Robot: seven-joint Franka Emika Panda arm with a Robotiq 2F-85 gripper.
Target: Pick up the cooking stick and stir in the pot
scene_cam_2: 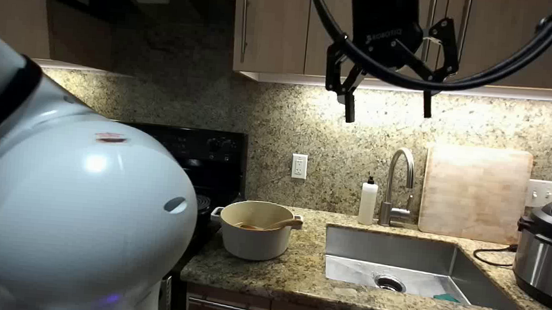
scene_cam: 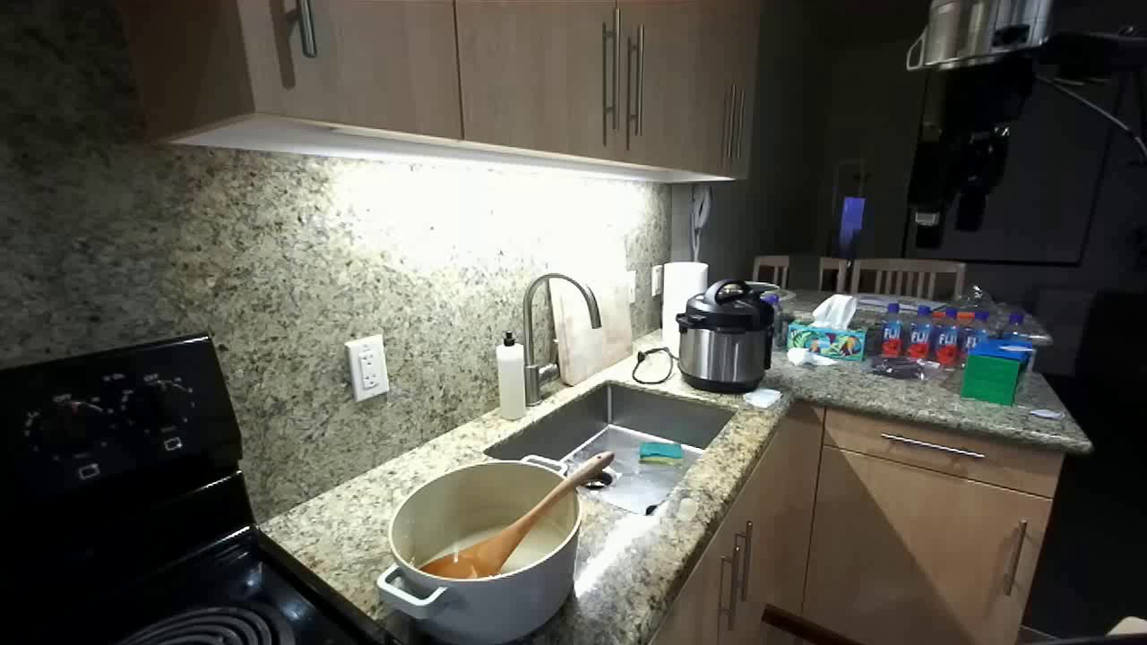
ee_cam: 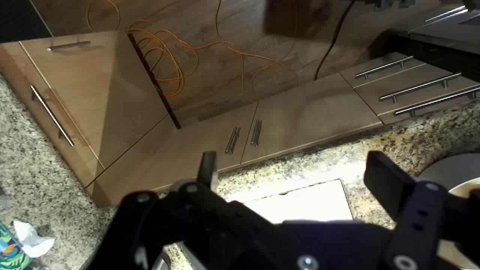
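Gripper [scene_cam_2: 388,113]: high in front of the upper cabinets [scene_cam_2: 280,32], its black fingers [scene_cam_2: 350,110] pointing down and spread wide; the wrist view shows the same broad gap between them
Cooking stick [scene_cam: 536,515]: inside the pot [scene_cam: 515,605], broad end down, light-brown handle slanting up over the rim on the side toward the sink [scene_cam: 573,430] — well apart from the gripper
Pot: wide, pale and round, a small handle at either side, standing on the granite counter [scene_cam_2: 306,270] between the stove [scene_cam: 161,573] and the sink; what lies at its bottom is hard to make out
Sink: steel, with a teal-topped sponge [scene_cam: 660,451] lying in it, apart from the drain [scene_cam_2: 390,283]
Behind the sink: a curved faucet [scene_cam_2: 386,210], a pump bottle [scene_cam_2: 368,201] just beside it, and a cutting board [scene_cam_2: 475,193] propped upright near the backsplash [scene_cam_2: 278,125]
Far end of the counter: a lidded cooker [scene_cam: 724,358], then a tissue box [scene_cam: 824,342], a row of water bottles [scene_cam: 919,339] and a green box [scene_cam: 988,380]
White arm [scene_cam_2: 86,219]: its rounded joint looms large in the foreground of an exterior view
Floor [ee_cam: 213,82]: loops of orange cable [ee_cam: 193,48] across the wood, caught in the wrist view
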